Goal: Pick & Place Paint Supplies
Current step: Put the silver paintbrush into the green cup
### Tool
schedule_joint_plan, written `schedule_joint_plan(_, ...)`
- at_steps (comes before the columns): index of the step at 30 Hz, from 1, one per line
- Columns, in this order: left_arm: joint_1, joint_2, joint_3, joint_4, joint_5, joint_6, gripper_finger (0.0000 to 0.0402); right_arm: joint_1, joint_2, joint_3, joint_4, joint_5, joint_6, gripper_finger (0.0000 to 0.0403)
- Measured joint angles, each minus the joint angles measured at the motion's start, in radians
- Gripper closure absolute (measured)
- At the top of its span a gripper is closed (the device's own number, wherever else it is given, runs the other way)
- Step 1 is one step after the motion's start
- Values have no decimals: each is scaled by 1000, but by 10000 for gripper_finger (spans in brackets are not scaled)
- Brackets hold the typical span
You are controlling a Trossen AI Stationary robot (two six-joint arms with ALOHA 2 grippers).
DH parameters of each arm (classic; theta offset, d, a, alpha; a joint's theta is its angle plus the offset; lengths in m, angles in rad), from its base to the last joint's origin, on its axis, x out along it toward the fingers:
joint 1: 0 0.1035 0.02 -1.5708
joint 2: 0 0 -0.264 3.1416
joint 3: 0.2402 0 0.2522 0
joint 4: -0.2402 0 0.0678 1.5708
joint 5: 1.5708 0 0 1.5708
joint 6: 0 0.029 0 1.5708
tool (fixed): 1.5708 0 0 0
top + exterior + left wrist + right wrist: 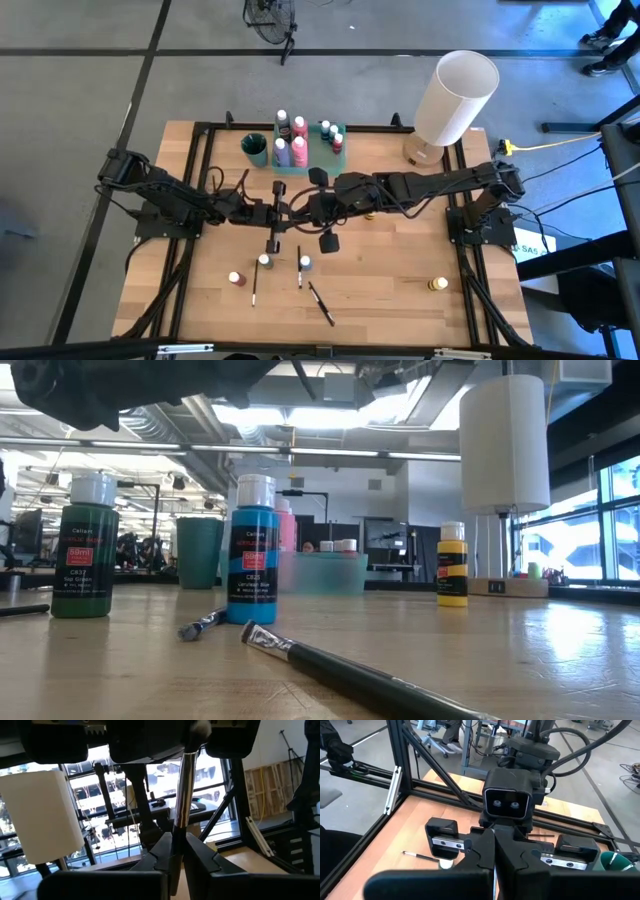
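Note:
Both grippers meet above the table's middle. My left gripper [283, 211] [175, 857] is shut on a thin paintbrush [184, 800]. My right gripper [308, 210] [494, 845] faces it from the table's right, fingers shut, and the brush's pale tip [200, 727] reaches up to it. On the near half of the table stand a red bottle [236, 279], a green bottle [264, 262] [83, 545], a blue bottle [305, 263] [253, 550] and a yellow bottle [438, 284] [452, 565]. Three more brushes [321, 303] [340, 670] lie flat there. My left gripper pinches the paintbrush's grey shaft [173, 847] between its two fingers, coming level from the table's left. The brush is lifted clear and slants up toward the other gripper. My right gripper comes slanting down from the table's right; a thin pale strip [493, 879] shows between its shut fingers. Its own fingers hide which part of the brush it has.
A translucent green tray [322, 152] with several bottles and a dark green cup [255, 148] stand at the far edge. The big white lamp [455, 95] stands at the far right corner. Another yellow bottle [369, 213] sits under the right arm.

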Motion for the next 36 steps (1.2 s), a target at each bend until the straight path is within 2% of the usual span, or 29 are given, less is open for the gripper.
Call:
schedule_joint_plan(4,0,-2,0,-6,3,11,383,0,0,0,4,4,15,402)
schedule_joint_plan(10,1,-2,0,-14,-2,12,383,20,1,0,0,109,26,397)
schedule_joint_plan(22,0,-2,0,-36,2,12,383,67,1,0,-25,242,-27,372)
schedule_joint_plan(28,0,-2,0,-49,8,12,383,99,1,0,-22,259,-110,337)
schedule_joint_plan(36,-1,-2,0,-96,8,12,383,168,1,0,41,433,-223,275)
